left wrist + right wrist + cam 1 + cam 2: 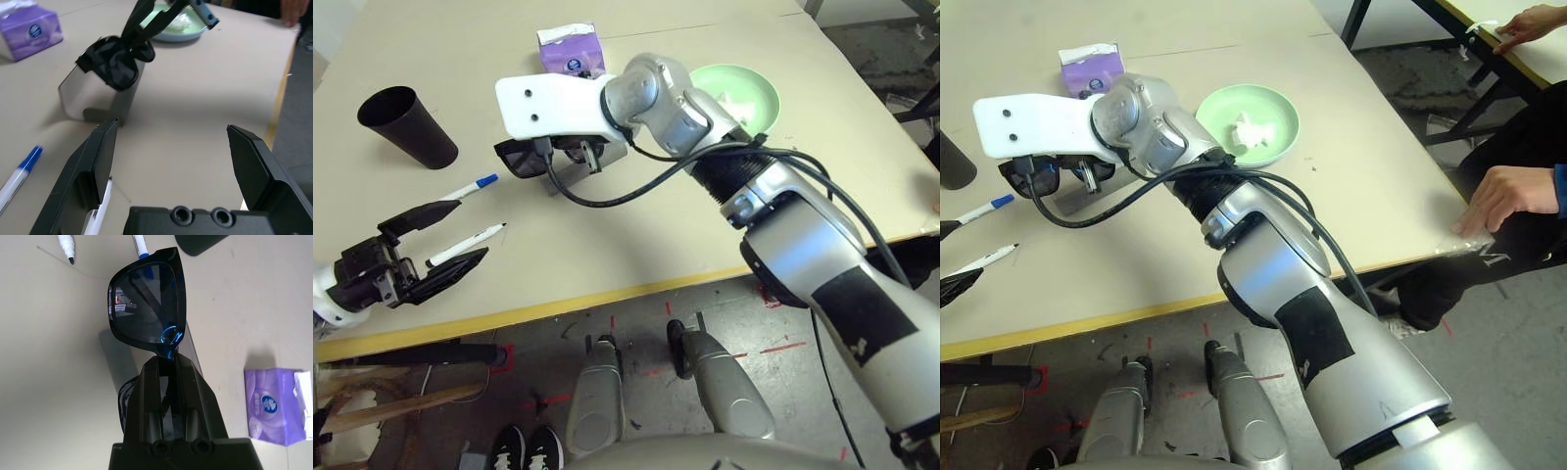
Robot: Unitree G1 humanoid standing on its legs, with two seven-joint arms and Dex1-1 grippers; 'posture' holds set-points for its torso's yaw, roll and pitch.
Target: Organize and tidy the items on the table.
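Note:
My right gripper point(168, 357) is shut on the bridge of the black sunglasses point(146, 303), holding them just above the open grey glasses case point(90, 98). My left gripper point(470, 228) hovers open low over the table point(636, 245) near its front left. The black-capped marker pen point(465, 245) lies between its fingers, close to the nearer one. The blue-capped marker pen point(470, 186) lies just beyond. A black cup point(406, 125) stands upright at the far left. The purple tissue box point(570, 49) stands at the back. The crumpled tissue point(1252, 129) rests in the green plate point(1278, 147).
A person's hand point(1498, 196) rests on the table's right edge, and another hand point(1528, 22) lies on a second table beyond. The yellow front edge point(607, 299) runs close by the near side of my left gripper.

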